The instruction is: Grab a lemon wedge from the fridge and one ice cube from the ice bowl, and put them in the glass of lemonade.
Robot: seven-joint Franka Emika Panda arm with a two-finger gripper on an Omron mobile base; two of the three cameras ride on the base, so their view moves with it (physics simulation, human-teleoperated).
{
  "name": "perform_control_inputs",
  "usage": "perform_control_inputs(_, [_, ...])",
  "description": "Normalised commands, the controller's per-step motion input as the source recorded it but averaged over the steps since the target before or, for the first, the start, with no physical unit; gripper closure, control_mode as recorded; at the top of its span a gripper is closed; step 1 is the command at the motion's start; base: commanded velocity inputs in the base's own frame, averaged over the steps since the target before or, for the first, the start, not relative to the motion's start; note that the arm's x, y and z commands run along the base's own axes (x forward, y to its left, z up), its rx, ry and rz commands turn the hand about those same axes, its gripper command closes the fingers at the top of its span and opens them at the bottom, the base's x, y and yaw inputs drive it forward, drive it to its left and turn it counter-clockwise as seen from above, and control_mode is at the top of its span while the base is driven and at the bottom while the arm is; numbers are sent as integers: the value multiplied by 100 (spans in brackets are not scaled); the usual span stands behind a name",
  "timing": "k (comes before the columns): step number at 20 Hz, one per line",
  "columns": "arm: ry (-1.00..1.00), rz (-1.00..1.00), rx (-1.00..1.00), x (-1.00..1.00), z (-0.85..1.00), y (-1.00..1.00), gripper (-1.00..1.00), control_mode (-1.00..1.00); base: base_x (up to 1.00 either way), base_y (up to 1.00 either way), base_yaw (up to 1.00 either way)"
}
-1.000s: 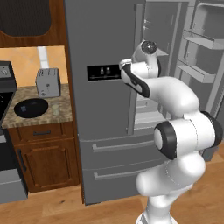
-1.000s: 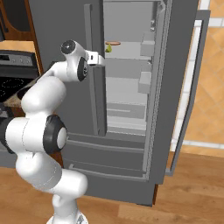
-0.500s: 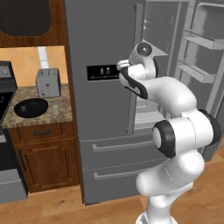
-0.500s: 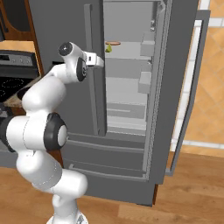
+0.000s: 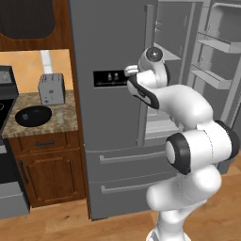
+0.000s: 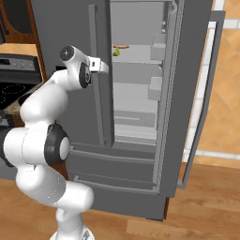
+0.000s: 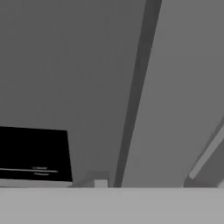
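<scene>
The grey fridge [image 5: 113, 117] has its right door swung open and its left door slightly ajar. On an upper shelf inside lies the small yellow-green lemon wedge [image 6: 116, 52]. My gripper [image 6: 104, 67] is raised at the inner edge of the left door, beside its long vertical handle [image 7: 135, 87] and right of the black dispenser panel [image 5: 110, 77]. Its jaws are too small and hidden to judge. On the counter to the left sits the black ice bowl [image 5: 33, 116]; the ice cube is hidden from here. The small glass of lemonade [image 5: 60, 117] stands just right of the bowl.
A flat orange-brown item [image 6: 122, 46] lies beside the wedge. The open right door [image 6: 206, 93], with its shelves [image 5: 216, 47], juts out on the right. A toaster [image 5: 51, 88] stands behind the bowl and a stove [image 5: 4, 113] lies further left.
The hand has shifted slightly left, closer to the left door's handle. The fridge's left door has swung out slightly; the wedge and counter things have not moved.
</scene>
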Motion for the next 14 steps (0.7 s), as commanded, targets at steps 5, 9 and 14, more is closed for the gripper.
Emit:
perform_control_inputs(5, [-9, 2, 7, -58, 43, 74, 100, -100, 0, 0, 0])
perform_control_inputs(9, [-8, 2, 7, -78, 51, 75, 100, -100, 0, 0, 0])
perform_control_inputs(14, [-1, 9, 2, -99, 66, 49, 100, -100, 0, 0, 0])
